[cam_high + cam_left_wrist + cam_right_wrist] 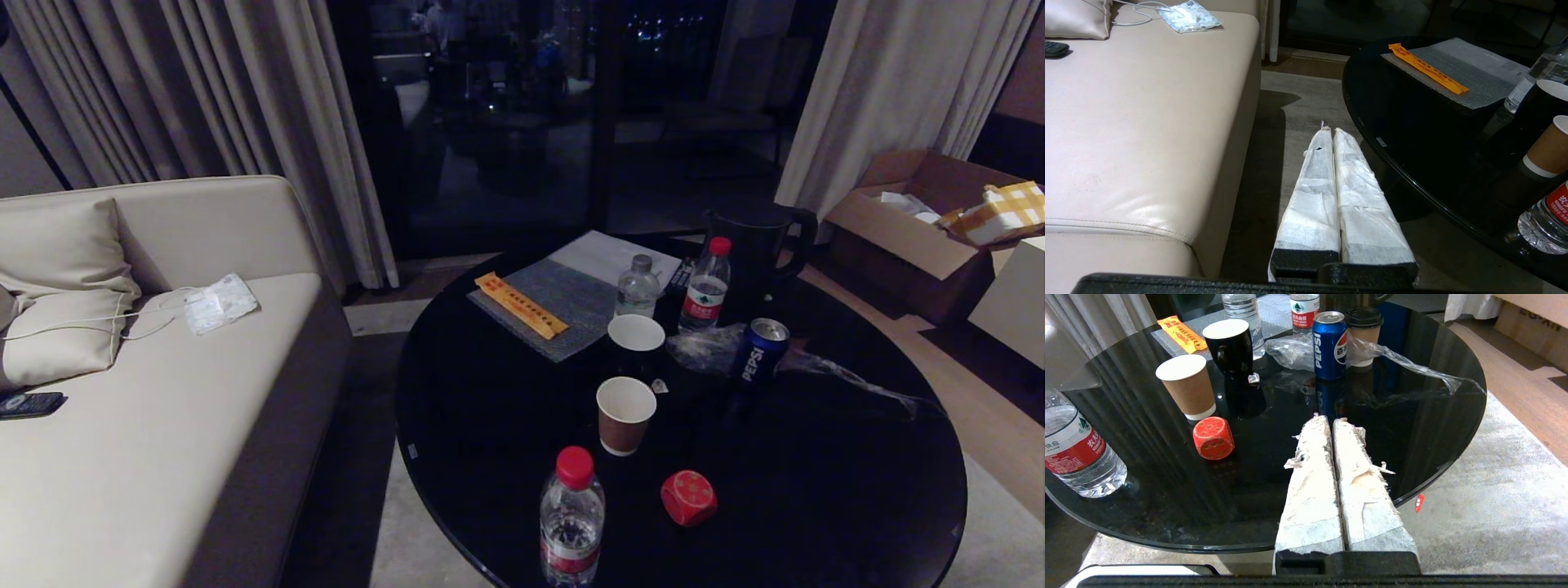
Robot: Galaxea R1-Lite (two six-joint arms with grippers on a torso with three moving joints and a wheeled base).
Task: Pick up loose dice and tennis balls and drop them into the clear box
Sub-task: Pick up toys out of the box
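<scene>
On the table, a die lies near the front edge, with a water bottle to its left and a paper cup behind it. Behind that cup stands a mug, a soda can to its right. Two more bottles stand farther back, beside a kettle. A sofa sits left of the table.

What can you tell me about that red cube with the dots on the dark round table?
The red die is a cube with rounded corners and small dark dots sunk into its faces; it looks matte. It sits slightly turned on the glossy black table, near the front edge, just in front of the brown paper cup and beside a red-capped water bottle, touching neither. Only the table touches it; the right gripper, shut, is off to one side of it.
</scene>
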